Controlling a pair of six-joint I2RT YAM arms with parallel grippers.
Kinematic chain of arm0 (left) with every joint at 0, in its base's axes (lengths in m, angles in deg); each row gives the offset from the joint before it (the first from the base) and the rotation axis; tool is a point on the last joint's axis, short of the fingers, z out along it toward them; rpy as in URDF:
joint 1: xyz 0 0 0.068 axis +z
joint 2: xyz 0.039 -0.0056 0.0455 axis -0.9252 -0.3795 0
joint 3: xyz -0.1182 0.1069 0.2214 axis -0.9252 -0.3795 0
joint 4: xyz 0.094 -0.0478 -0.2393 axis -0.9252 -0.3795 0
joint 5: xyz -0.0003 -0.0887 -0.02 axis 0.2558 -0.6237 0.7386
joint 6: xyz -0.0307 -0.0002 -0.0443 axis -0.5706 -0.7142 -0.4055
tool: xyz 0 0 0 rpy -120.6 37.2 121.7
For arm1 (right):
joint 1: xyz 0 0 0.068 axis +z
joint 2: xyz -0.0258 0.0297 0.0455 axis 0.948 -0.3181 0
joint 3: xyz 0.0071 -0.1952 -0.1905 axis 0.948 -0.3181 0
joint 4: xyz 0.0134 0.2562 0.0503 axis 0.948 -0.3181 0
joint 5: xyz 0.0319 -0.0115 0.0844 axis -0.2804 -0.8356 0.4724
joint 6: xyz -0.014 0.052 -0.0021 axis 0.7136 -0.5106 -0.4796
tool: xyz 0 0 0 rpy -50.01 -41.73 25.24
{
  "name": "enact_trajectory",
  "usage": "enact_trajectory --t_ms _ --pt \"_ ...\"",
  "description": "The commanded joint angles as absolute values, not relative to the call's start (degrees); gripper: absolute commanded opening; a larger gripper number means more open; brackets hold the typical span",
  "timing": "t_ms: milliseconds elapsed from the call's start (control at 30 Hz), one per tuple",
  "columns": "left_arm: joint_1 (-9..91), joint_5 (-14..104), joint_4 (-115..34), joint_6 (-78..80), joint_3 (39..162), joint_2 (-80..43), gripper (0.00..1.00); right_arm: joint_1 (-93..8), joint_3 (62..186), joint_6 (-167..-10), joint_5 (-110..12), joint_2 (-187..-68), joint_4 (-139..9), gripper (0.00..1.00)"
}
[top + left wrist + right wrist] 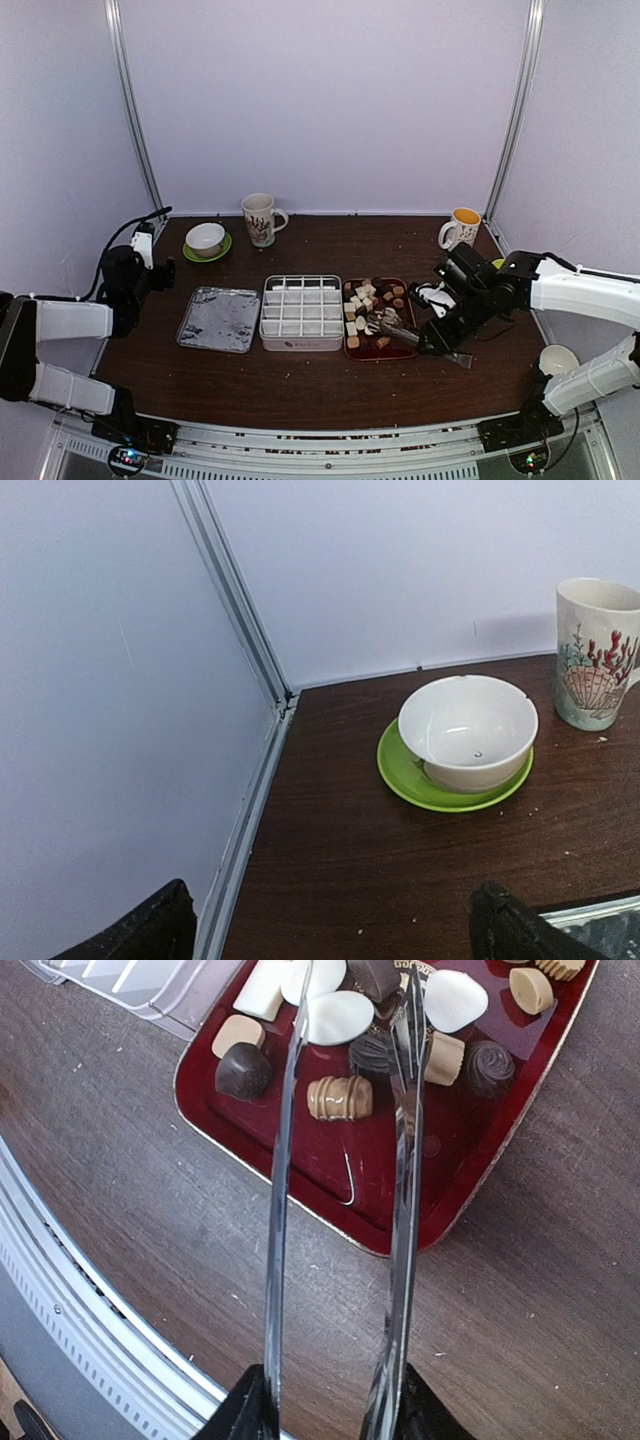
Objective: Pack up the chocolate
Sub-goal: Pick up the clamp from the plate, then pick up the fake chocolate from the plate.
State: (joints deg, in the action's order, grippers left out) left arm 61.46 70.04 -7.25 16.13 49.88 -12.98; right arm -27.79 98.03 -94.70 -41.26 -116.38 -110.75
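Chocolate pieces [338,1097] in dark brown, tan and cream-white lie crowded in the dark-red rectangular tray [300,1165], just right of the white gridded plastic box [301,312]. Several sit between the tips of the metal tongs [405,1210], which the right gripper [328,1415] clasps by their arms. Best to single out one piece and squeeze gently. The left gripper [330,935] hangs spread wide, far left.

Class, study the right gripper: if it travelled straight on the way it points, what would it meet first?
Probably the chocolate on the dark-red tray: the tongs in the right gripper lead, their tips among the pieces, though height is unclear.
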Motion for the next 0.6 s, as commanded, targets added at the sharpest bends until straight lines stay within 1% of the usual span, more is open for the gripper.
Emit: enact_trajectory --t_ms 0,200,333,400,567 --pt "62.62 66.19 0.86 17.53 50.14 -16.27 0.98 -27.56 100.05 -94.34 -40.34 -117.74 -109.88 0.40" --pt "63.46 64.19 1.44 19.58 50.89 -17.82 0.98 -27.59 101.75 -94.47 -40.54 -120.97 -108.90 0.37" --pt "64.70 63.47 9.88 19.49 48.54 -20.72 0.98 -27.56 102.91 -94.64 -41.73 -121.81 -109.32 0.37" --pt "65.13 63.37 8.21 18.75 49.11 -20.63 0.98 -27.55 103.54 -94.80 -42.46 -122.39 -109.71 0.38" --pt "66.33 62.78 5.11 17.57 51.43 -21.91 0.98 -27.58 104.29 -95.96 -43.62 -122.53 -108.75 0.37"
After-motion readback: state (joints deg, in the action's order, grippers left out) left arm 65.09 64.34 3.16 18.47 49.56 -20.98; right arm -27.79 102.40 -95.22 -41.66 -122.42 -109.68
